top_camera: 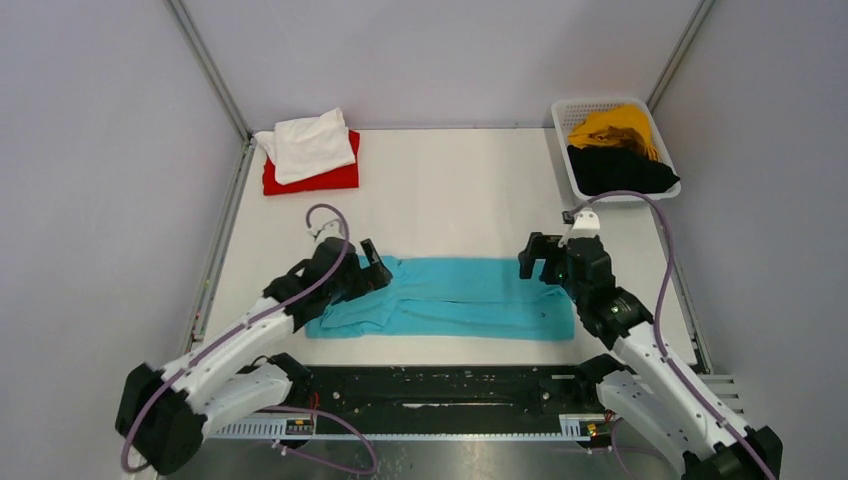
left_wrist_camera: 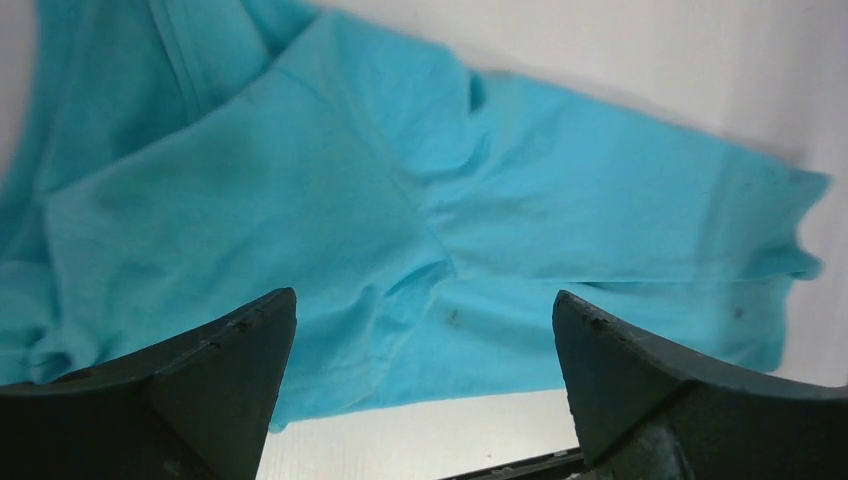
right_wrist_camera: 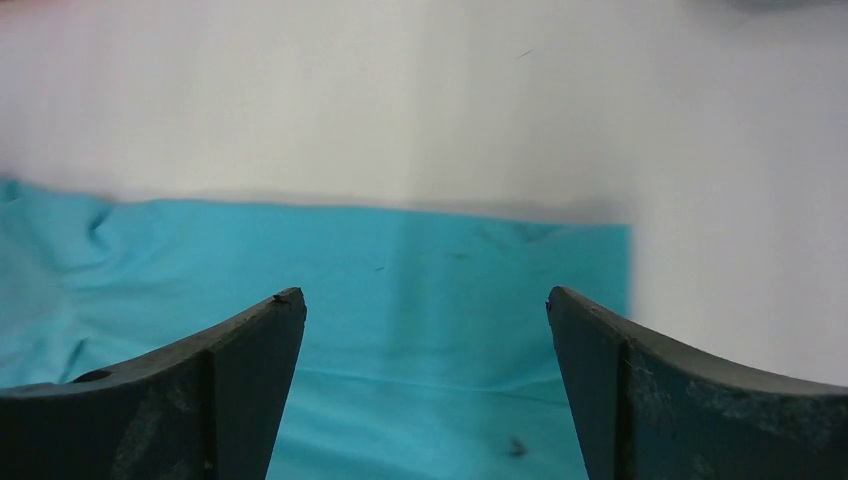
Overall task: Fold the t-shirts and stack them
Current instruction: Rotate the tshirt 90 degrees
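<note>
"Two tools, is either one holding anything?"
"Neither. The left tool (top_camera: 378, 268) and right tool (top_camera: 538, 262) both gape wide, empty. The turquoise tee (top_camera: 450, 300) lies on the surface (top_camera: 450, 190), long axis nine to three o'clock — left at its nine end, right at three."

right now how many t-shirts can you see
5: the turquoise t-shirt lies near centre; the white t-shirt sits atop the folded red t-shirt at far left; the mustard yellow t-shirt and black t-shirt are in the white mesh basket, which may hide more.
</note>
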Tool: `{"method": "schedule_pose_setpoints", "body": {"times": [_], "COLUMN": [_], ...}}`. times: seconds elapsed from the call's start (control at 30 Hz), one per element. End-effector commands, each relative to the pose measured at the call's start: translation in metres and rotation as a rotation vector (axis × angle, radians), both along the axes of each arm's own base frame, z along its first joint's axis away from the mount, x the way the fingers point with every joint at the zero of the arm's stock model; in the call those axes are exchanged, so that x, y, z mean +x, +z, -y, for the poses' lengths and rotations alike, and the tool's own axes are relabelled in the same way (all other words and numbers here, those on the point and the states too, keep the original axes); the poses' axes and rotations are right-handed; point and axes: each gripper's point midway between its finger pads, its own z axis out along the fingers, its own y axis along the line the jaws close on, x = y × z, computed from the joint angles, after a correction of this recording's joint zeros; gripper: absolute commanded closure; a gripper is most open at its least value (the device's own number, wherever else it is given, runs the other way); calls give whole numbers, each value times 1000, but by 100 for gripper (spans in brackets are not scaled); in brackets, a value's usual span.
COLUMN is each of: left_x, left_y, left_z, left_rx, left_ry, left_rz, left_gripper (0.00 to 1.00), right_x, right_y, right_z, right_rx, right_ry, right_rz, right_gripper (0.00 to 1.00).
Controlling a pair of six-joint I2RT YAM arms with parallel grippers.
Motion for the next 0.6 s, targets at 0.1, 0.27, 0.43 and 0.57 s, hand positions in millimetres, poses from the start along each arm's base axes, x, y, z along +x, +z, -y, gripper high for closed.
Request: {"method": "schedule_pose_setpoints", "body": {"times": [0.1,0.27,0.43,0.57], "left_x": [27,63,123,186], "left_y": [-61,-87,-101,-97], "left_z": [27,10,14,51], "left_rx": [-125,-130,-109,-174], "left_ry": [43,149,195,130], "left_rz": [-106,-142,-171,-208], "left_gripper": [1,1,1,1], "right_x": [7,13,5,-14], "right_y": [-39,-74,-113,-133], "right_z": [-70,-76,-85,-90], "right_rx": [297,257,294,336], "right_ry": [99,78,63,27], "right_rz": [-248,-381,-507,-626], "right_gripper": [1,1,1,1]}}
